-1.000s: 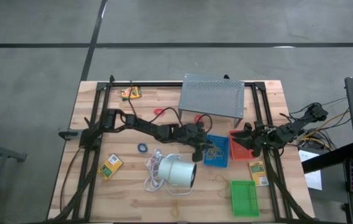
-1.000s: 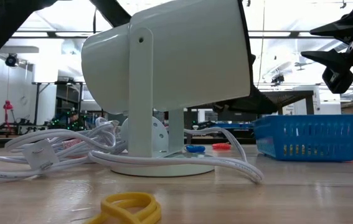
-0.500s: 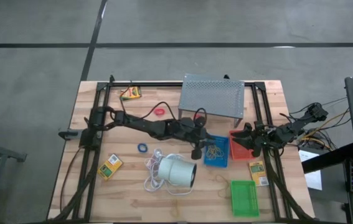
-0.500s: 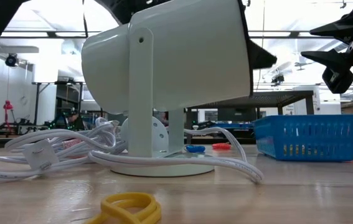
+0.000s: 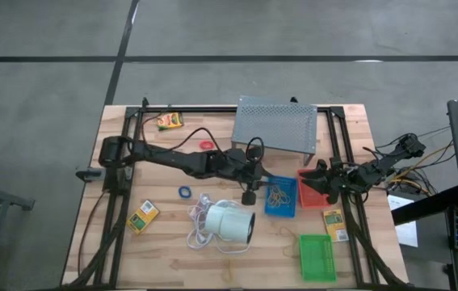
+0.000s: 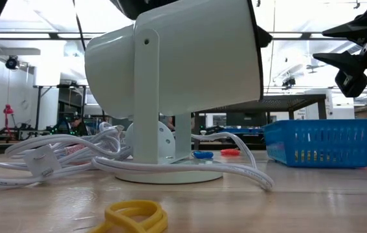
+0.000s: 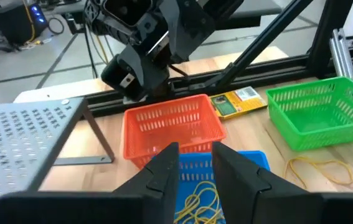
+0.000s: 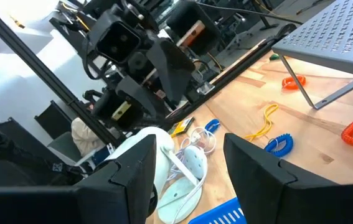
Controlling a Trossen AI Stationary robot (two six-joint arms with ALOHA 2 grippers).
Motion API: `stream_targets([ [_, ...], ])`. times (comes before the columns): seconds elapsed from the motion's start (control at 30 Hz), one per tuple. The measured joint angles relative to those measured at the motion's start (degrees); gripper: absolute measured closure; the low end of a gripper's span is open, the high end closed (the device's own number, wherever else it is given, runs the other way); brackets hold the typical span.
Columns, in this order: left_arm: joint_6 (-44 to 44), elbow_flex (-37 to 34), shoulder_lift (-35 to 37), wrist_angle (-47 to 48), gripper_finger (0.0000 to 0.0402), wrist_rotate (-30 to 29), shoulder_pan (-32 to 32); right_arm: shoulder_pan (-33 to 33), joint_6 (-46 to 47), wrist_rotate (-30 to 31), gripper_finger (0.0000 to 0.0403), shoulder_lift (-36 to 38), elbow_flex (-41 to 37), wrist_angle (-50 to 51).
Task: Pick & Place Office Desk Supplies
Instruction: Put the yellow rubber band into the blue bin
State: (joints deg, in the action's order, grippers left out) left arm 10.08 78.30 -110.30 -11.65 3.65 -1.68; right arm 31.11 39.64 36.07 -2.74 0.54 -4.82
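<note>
My left gripper [image 5: 248, 196] hangs above the table just left of the blue tray [image 5: 281, 197]. Its fingers stand a narrow gap apart [image 7: 195, 167] with nothing between them. Tan rubber bands [image 7: 199, 200] lie in the blue tray. The red tray [image 7: 171, 127] sits just right of it and the green tray [image 7: 316, 114] nearer the front. My right gripper [image 5: 325, 183] waits open [image 8: 188, 163] at the right of the red tray. A blue loop [image 5: 185, 192] and a red loop [image 5: 206, 145] lie on the table. Yellow-orange boxes [image 5: 143, 217] [image 5: 335, 225] [image 5: 170, 120] lie flat.
A big white cylinder [image 5: 230, 224] with white cord stands in front of my left gripper and fills the low view [image 6: 177, 71]. A grey perforated stand [image 5: 275, 128] is at the back. Loose rubber bands [image 5: 290, 235] [image 6: 134, 215] lie near the front. Black frame rails [image 5: 343, 162] run along both sides.
My left gripper has risen beside the blue tray, rolling slightly. Its finger gap looks the same. My right arm has kept still.
</note>
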Motion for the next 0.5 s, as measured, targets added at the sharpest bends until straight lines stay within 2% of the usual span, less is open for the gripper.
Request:
stream_targets([
  [0.13, 0.69, -3.44, 3.81, -2.51, 0.0302, -2.29, -0.92, 0.0, -0.01, 0.0, 0.0218, 0.0, 0.01, 0.01],
  [0.23, 0.69, -8.95, 8.34, -5.56, 0.0302, -2.85, -1.41, 0.0, 0.01, 0.0, 0.0218, -0.02, 0.01, 0.02],
  [0.5, 1.17, -30.75, 26.07, -16.39, 0.0302, -3.91, -2.27, -0.04, 0.01, -0.06, 0.0218, -0.27, 0.01, 0.0],
])
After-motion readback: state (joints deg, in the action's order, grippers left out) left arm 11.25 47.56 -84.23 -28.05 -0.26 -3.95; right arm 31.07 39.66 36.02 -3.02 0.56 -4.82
